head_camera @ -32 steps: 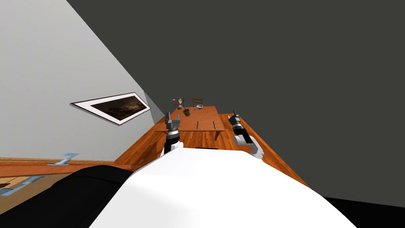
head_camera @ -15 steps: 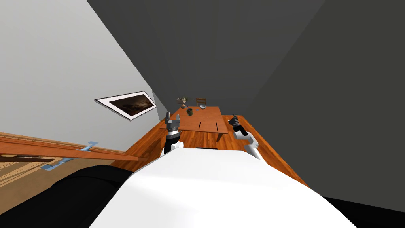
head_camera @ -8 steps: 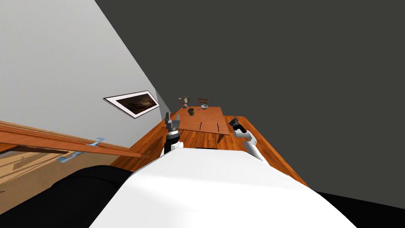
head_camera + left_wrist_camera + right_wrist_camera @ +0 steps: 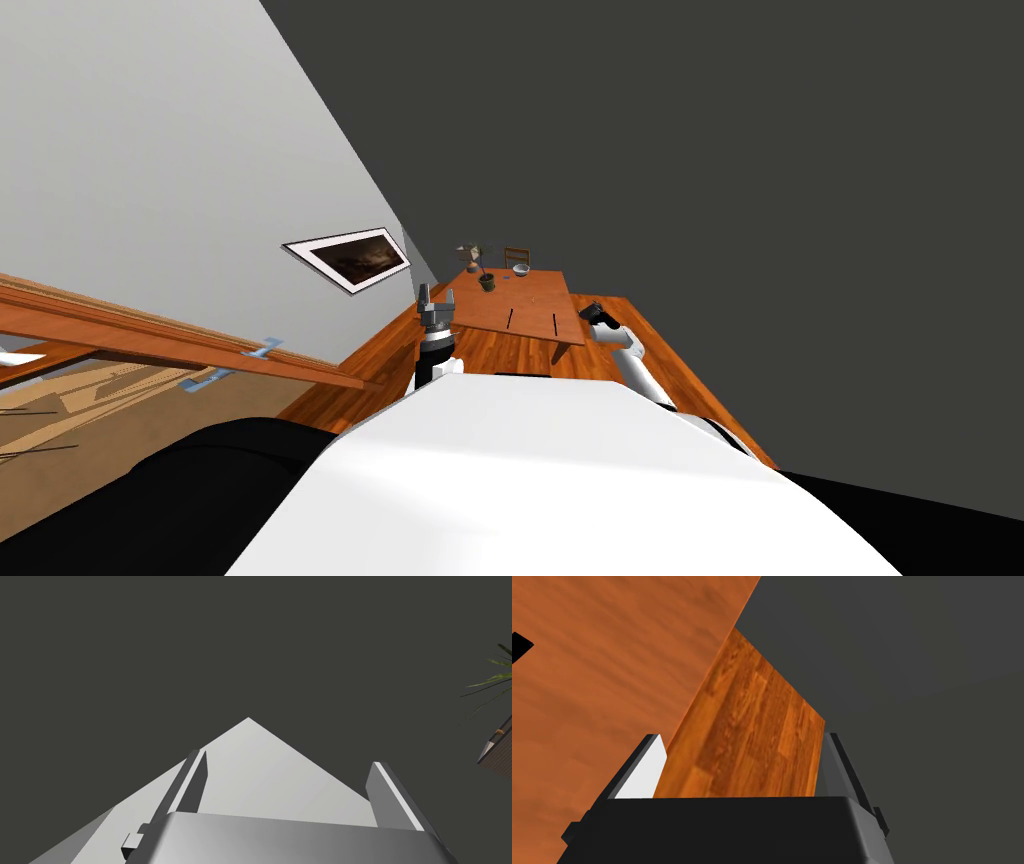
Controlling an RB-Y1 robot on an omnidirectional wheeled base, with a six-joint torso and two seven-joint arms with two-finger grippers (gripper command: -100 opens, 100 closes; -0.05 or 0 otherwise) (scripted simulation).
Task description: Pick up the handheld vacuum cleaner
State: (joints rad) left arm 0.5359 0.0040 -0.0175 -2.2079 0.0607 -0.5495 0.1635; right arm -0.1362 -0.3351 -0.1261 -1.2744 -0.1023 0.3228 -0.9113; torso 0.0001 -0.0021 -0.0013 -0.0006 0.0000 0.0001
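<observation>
Fingers (image 4: 643, 773) of the right hand (image 4: 737, 768) are spread over the floor (image 4: 752, 726) beside the counter (image 4: 587, 701). The left hand (image 4: 290, 783) is raised, likewise released. A potted plant (image 4: 486, 280) and a bowl (image 4: 520, 269) are carried on the counter. The vacuum cleaner's place and heading cannot be told.

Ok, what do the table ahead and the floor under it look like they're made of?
Table: looks like wood, orange-brown with a faint, smooth grain and a matte finish. Floor: looks like wooden boards, a darker reddish brown with visible plank joints and streaky grain; it could just as well be laminate, the look doesn't settle it.
</observation>
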